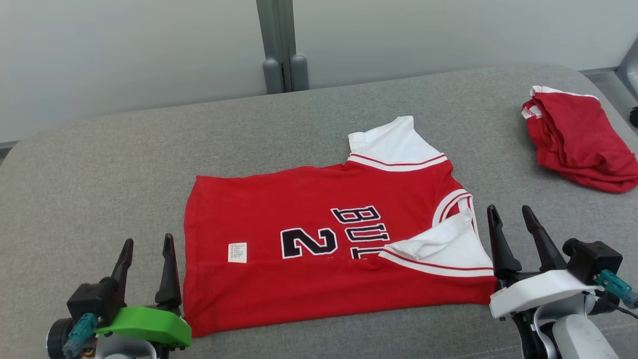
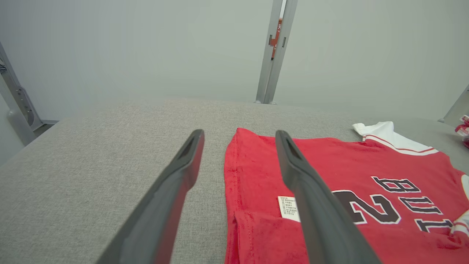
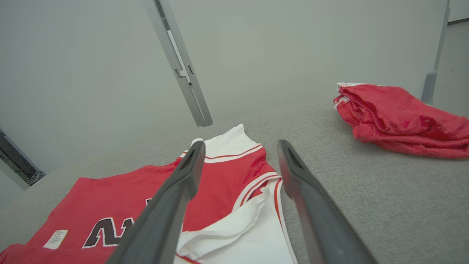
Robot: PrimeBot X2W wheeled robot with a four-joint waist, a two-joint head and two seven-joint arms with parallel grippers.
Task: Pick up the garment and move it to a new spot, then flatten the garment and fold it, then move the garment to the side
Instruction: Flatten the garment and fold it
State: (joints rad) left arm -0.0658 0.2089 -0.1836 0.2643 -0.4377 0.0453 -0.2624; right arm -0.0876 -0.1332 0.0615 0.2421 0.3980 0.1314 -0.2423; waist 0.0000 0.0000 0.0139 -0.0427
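The red jersey (image 1: 319, 239) lies flat in the middle of the grey cushion (image 1: 99, 164), hem toward my left arm and collar toward my right. Its near long edge looks doubled over. The black lettering reads sideways from the head camera, and a white care label (image 1: 237, 252) shows near the hem. The far white sleeve (image 1: 394, 142) sticks out away from me; the near white sleeve (image 1: 443, 249) is folded over onto the chest.

My left gripper (image 1: 148, 239) sits just beside the near hem corner with its fingers spread and nothing between them. In its wrist view the hem edge runs up between the two fingers, one over red cloth and one over bare cushion. My right gripper (image 1: 509, 209) is just off the collar end beside the folded sleeve, also spread and empty. Neither set of tips touches the fabric.

A second red garment (image 1: 578, 144) lies bunched at the far right, well apart. A grey post (image 1: 281, 45) stands behind the cushion.
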